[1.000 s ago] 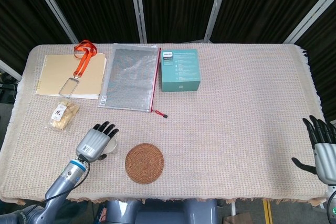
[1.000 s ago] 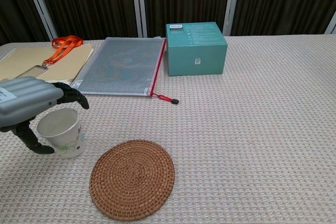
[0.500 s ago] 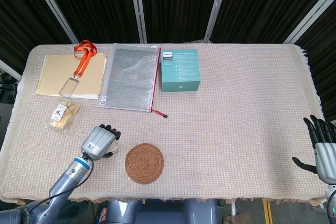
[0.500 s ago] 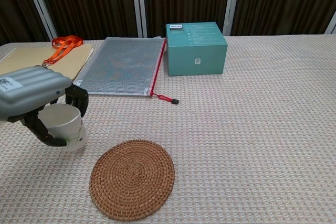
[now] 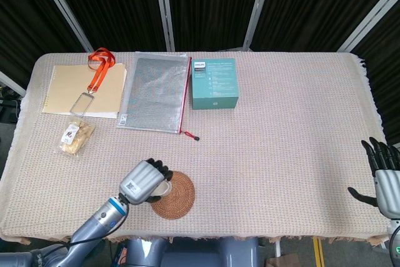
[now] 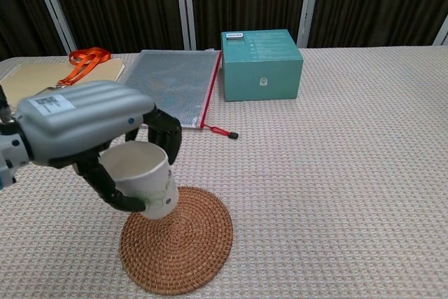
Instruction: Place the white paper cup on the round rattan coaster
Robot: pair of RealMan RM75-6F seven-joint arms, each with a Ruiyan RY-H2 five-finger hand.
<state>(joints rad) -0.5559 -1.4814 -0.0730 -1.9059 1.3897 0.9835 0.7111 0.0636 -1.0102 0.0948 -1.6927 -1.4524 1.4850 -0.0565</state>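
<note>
My left hand [image 6: 84,127] grips the white paper cup [image 6: 143,180] from its left side, thumb and fingers around its body. The cup is tilted and hangs over the left edge of the round rattan coaster [image 6: 176,239]; whether its base touches the coaster I cannot tell. In the head view the left hand [image 5: 145,180] covers most of the cup [image 5: 162,189], beside the coaster [image 5: 177,195] near the table's front edge. My right hand [image 5: 382,176] is at the far right edge, fingers spread, holding nothing.
A teal box [image 5: 214,83] and a mesh zip pouch [image 5: 154,90] lie at the back centre. A manila folder [image 5: 84,90] with an orange lanyard [image 5: 100,67] and a snack packet [image 5: 76,137] lie at the left.
My left hand closed around the cup, lifted it and carried it right, from the bare cloth to the left edge of the coaster. The right hand has not moved.
</note>
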